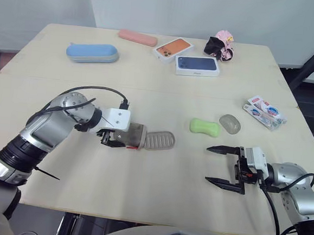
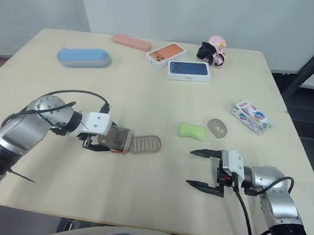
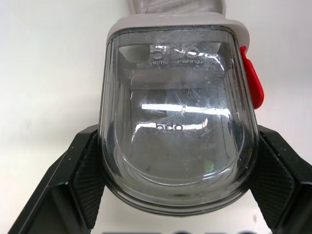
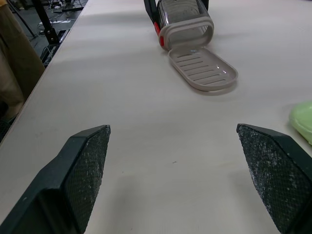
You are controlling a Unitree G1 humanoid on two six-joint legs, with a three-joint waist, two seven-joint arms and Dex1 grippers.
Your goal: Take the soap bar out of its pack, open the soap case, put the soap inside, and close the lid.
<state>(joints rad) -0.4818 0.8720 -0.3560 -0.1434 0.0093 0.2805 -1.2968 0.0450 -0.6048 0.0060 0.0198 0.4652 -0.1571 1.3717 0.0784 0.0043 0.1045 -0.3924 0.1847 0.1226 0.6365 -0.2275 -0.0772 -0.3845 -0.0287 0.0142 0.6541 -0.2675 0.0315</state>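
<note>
Green soap (image 1: 204, 126) is lying bare on the tabletop (image 1: 148, 95) near the opened case (image 1: 160, 140); we are clamping our left gripper (image 1: 117, 140) on its clear cover (image 3: 178, 122), holding our right gripper (image 1: 208, 164) wide, empty.

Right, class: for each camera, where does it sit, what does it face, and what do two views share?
Left eye view: head, facing down over the table; left gripper and right gripper show.
Right eye view: stereo twin, same scene.
Left wrist view: along the left gripper, clamped on the soap case.
Right wrist view: along the open right gripper, toward that case.
Shared: every view shows the soap case.
</note>
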